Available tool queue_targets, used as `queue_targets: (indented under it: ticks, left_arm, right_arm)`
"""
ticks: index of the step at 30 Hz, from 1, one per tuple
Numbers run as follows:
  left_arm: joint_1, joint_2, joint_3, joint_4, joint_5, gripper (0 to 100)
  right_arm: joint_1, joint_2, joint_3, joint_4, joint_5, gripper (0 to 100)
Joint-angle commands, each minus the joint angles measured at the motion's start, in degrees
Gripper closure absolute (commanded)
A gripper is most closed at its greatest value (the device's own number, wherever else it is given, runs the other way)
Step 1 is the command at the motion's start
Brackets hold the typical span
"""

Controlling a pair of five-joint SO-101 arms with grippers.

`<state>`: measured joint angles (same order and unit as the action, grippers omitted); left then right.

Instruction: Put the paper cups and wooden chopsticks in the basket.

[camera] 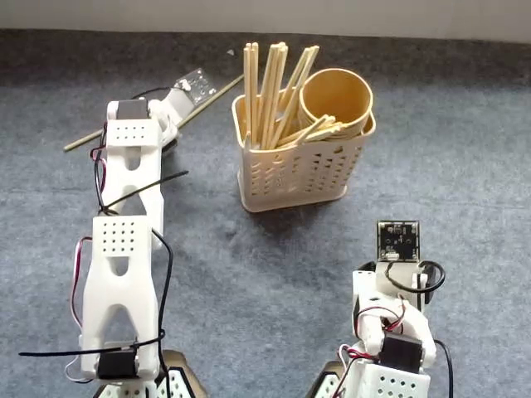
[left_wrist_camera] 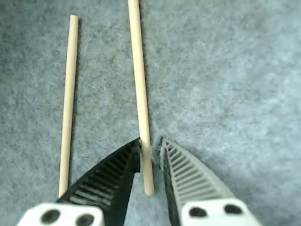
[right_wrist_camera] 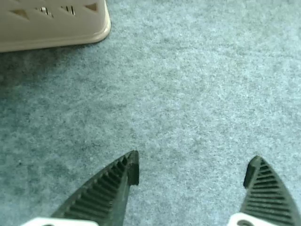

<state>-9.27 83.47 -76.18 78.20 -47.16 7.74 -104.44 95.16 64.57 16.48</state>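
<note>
- We take the basket (camera: 299, 170) as our landmark: it stands upright on the grey tabletop (camera: 465, 166).
- Inside the basket, a paper cup (camera: 336, 99) sits at the right end, its mouth facing up.
- A bundle of chopsticks (camera: 265, 83) fills the basket's left end, standing on end and leaning, with a few lying across the cup's rim.
- To the left of the basket, the left arm (camera: 133, 141) stretches out over the tabletop, and a loose chopstick (camera: 83, 141) slants out from under it.
- In the left wrist view, the left gripper (left_wrist_camera: 150, 146) is low over the tabletop with its fingers a narrow gap apart around the end of one chopstick (left_wrist_camera: 141, 94). The black finger touches the chopstick and the grey one sits just beside it.
- A second chopstick (left_wrist_camera: 68, 103) lies flat beside the first, roughly parallel and apart from it.
- In front of the basket and to its right, the right arm (camera: 398, 240) is drawn in.
- The right gripper (right_wrist_camera: 190, 165) has its fingers spread wide over bare tabletop, with the basket's lower corner (right_wrist_camera: 51, 28) beyond it.
</note>
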Motion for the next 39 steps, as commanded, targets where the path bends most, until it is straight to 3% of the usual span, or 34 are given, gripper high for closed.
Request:
queue_targets:
  ticks: [1,6,10,16,22,28,35,39]
  left_arm:
    - [1.1,2.42,0.31,-1.32,0.0,91]
    - [0.66,0.92,-5.76,4.31,0.18,100]
    - [0.66,-2.42,-19.3,12.57,6.24,100]
    - [2.24,-16.22,-19.12,22.42,9.23,100]
    - [1.54,-26.15,-18.68,23.38,20.92,100]
    - [-0.04,-37.05,-19.3,23.03,41.58,100]
    - [14.2,-58.59,-19.47,18.9,51.96,100]
    - [27.56,-71.43,-19.3,18.55,55.82,100]
  right_arm:
    - [-0.13,-0.22,7.16,-0.66,0.79,65.2]
    - [-0.13,-0.4,7.16,-0.66,0.79,65.2]
    - [-0.13,-0.4,7.16,-0.66,0.79,65.2]
    - [-0.13,-0.4,7.16,-0.66,0.79,65.2]
    - [-0.13,-0.4,7.16,-0.66,0.79,65.2]
    - [-0.13,-0.4,7.16,-0.66,0.79,65.2]
    - [-0.13,-0.4,7.16,-0.66,0.79,65.2]
    - [-0.13,-0.4,7.16,-0.66,0.79,65.2]
